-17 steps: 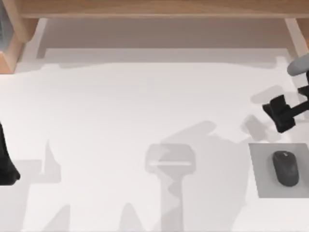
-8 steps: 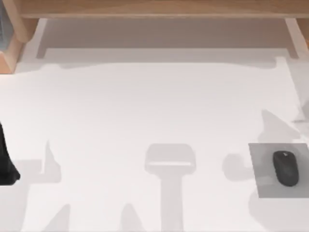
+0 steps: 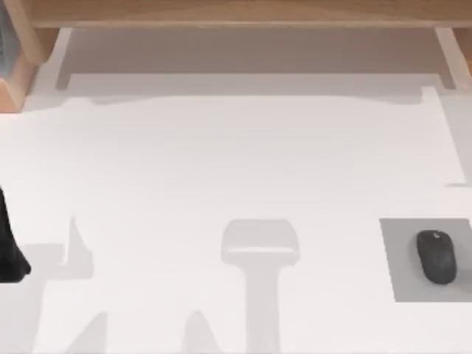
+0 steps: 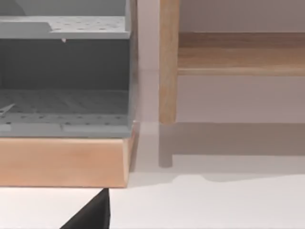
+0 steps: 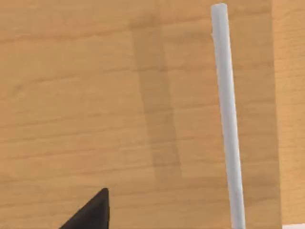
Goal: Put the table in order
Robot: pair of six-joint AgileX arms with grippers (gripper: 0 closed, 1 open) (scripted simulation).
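The white surface (image 3: 221, 162) takes up nearly the whole top view, running from the wooden shelf frame (image 3: 236, 13) along its far edge down to the near edge, and most of it is bare. Near its right side lies a small grey mat (image 3: 402, 258), and a black computer mouse (image 3: 436, 257) sits on the mat, toward the mat's right half. At the far left corner a wooden base (image 3: 16, 92) carries a grey rack (image 3: 6, 44), of which just a sliver shows from above. The AgileX left arm (image 3: 9, 247) is a dark shape parked at the left edge of the surface, well apart from the mat and mouse. In the left wrist view a black tip of the left claw (image 4: 93, 214) juts in over the white top, facing the grey rack (image 4: 64, 76) with its perforated shelves, which stands on the wooden base (image 4: 64, 162); just beside it a post of the shelf frame (image 4: 167, 62) stands upright. Whether this claw is apart or together cannot be told. In the right wrist view a black tip of the right claw (image 5: 93, 212) shows against a broad wooden panel (image 5: 95, 95), across which runs a pale grey rod (image 5: 228, 119); this claw's state cannot be told either.
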